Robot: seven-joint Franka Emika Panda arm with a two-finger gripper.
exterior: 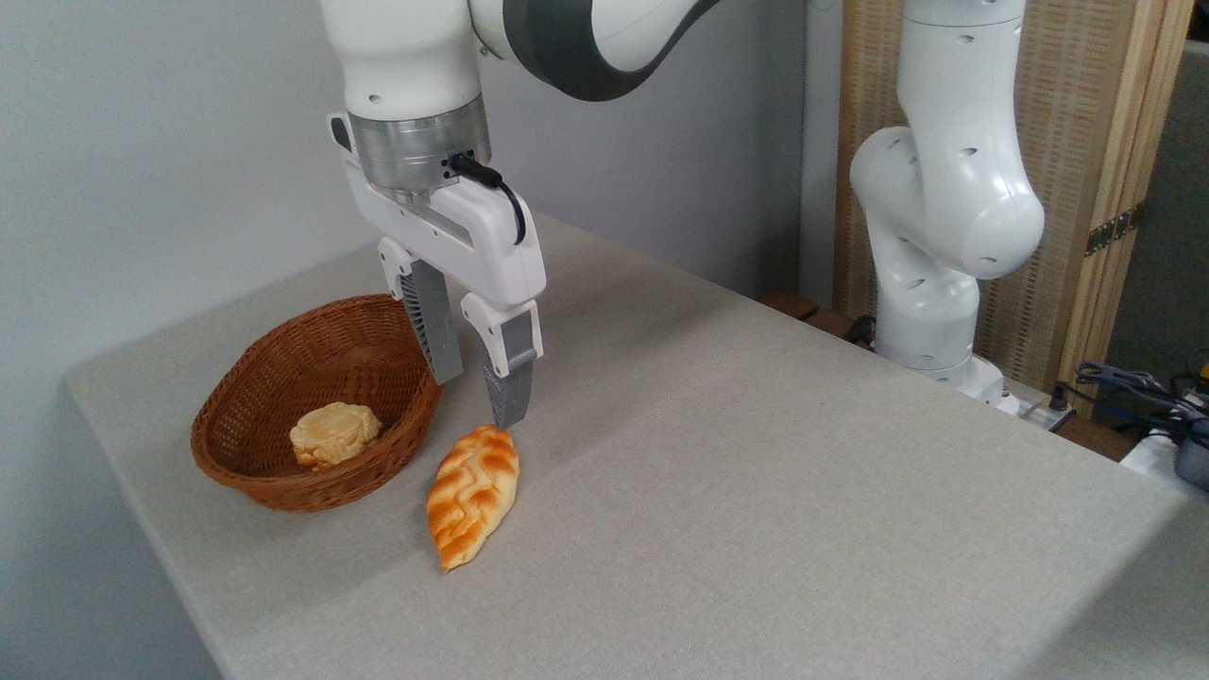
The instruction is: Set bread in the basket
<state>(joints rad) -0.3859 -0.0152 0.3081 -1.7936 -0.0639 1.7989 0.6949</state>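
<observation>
On the grey cloth-covered table (756, 491) lie two baked pieces and one basket. One braided loaf (472, 495), leaf-shaped with pointed ends and an orange-brown and cream glossy crust, rests flat on the cloth outside the basket, its long axis running from about one o'clock to seven o'clock. One oval wicker basket (247, 397), reddish-brown with low sloping sides, sits just beside the loaf at its ten o'clock; the two look close, though whether they touch cannot be told. Inside the basket lies one small pale-yellow round bun (334, 434), toward the near side of its floor.

One white Panda arm (945, 208) rises from its base at the table's far right edge and arches over to the scene. Its gripper (478, 401) points straight down with two grey fingers spread apart, nothing between them. One fingertip (510, 414) hangs right above the loaf's upper point, though well clear of the crust; the other finger stands in front of the basket's right rim.
</observation>
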